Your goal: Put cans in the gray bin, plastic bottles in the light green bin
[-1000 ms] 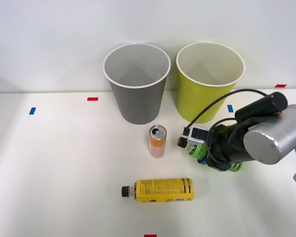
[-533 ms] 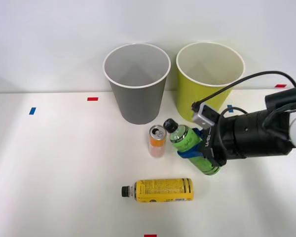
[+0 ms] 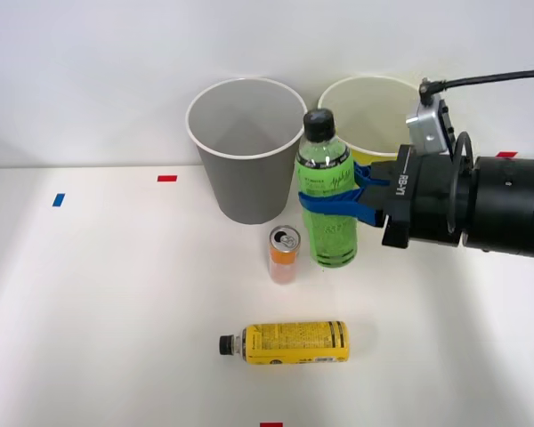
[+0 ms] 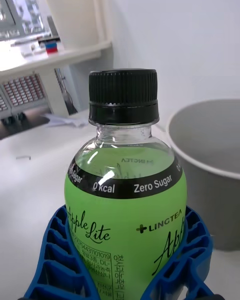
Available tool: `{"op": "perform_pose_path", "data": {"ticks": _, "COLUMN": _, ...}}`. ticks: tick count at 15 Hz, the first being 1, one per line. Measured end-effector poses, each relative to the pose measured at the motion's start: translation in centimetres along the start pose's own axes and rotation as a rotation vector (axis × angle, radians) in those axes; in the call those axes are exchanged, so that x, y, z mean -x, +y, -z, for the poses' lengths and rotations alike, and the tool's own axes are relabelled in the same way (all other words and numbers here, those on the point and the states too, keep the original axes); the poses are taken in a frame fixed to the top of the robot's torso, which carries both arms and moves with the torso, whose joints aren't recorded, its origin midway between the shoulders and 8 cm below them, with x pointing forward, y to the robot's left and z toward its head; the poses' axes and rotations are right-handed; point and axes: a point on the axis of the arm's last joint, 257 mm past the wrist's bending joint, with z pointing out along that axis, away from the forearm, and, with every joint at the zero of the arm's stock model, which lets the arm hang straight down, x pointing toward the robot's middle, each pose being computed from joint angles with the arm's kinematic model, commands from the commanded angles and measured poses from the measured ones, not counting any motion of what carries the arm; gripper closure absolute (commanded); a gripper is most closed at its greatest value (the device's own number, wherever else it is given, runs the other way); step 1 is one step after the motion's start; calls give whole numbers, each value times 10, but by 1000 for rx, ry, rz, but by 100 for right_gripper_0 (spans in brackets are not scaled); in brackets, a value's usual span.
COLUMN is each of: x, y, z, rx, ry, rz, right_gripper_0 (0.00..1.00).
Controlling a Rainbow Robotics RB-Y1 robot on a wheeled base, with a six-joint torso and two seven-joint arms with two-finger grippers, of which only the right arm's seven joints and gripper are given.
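Observation:
My right gripper point(image 3: 325, 203) is shut on the green-label plastic bottle point(image 3: 326, 191), which it holds upright above the table, between the two bins' fronts. In the right wrist view the same bottle point(image 4: 125, 200) stands between the blue fingers point(image 4: 55, 260), black cap up. The orange can point(image 3: 284, 254) stands upright on the table just left of the held bottle. A yellow-label plastic bottle point(image 3: 289, 342) lies on its side nearer the front, cap pointing left. Behind stand the gray bin point(image 3: 246, 151) and the light green bin point(image 3: 378, 111), the latter partly hidden by my arm.
Small red tape marks point(image 3: 166, 178) and blue tape marks point(image 3: 58, 199) lie on the white table point(image 3: 116, 294). A white wall rises behind the bins. The gray bin's rim point(image 4: 210, 140) is close beside the held bottle in the wrist view.
The gripper has lifted the green bottle off the table and swung it from tilted to upright. The arm has risen and moved back toward the bins. Can and yellow bottle have stayed put.

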Motion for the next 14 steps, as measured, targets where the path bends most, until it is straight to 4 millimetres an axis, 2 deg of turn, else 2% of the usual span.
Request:
{"op": "perform_pose_path", "data": {"ticks": 5, "x": 65, "y": -32, "z": 1, "rx": -144, "ry": -263, "rz": -30, "right_gripper_0": 100}}
{"op": "perform_pose_path", "data": {"ticks": 7, "x": 83, "y": -48, "z": 7, "rx": -212, "ry": -340, "rz": -39, "right_gripper_0": 100}}
{"op": "perform_pose_path", "data": {"ticks": 10, "x": 103, "y": -75, "z": 16, "rx": -322, "ry": -398, "rz": -24, "right_gripper_0": 100}}
{"op": "perform_pose_path", "data": {"ticks": 12, "x": 110, "y": -91, "z": 19, "rx": -383, "ry": -405, "rz": -34, "right_gripper_0": 100}}
{"op": "perform_pose_path", "data": {"ticks": 14, "x": 115, "y": -115, "z": 26, "rx": -485, "ry": -394, "rz": -28, "right_gripper_0": 100}}
